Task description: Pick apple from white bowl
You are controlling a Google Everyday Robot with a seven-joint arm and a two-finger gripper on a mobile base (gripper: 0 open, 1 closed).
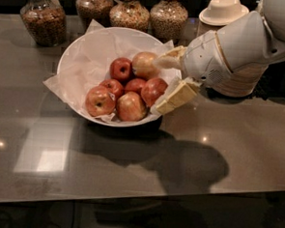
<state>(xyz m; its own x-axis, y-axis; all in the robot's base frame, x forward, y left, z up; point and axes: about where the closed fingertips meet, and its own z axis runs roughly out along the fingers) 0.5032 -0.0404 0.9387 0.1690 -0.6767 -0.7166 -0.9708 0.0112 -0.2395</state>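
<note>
The wide white bowl (64, 65), lined with crinkled white paper, stands on the dark counter and holds several apples. The large glossy red apple (152, 90) lies at the bowl's right side, beside a paler yellowish apple (144, 64) and a smaller dark red apple (121, 68). My gripper (168, 79) is open at the bowl's right rim. Its upper finger (168, 60) reaches over the rim next to the pale apple, and its lower finger (178, 96) lies just right of the large red apple. The gripper holds nothing.
Several glass jars of grains and nuts (43, 21) (129, 13) (168, 19) line the back of the counter. Stacked beige paper bowls (223, 9) stand at the back right, behind my arm (238, 49). The counter's front edge (127, 198) runs below.
</note>
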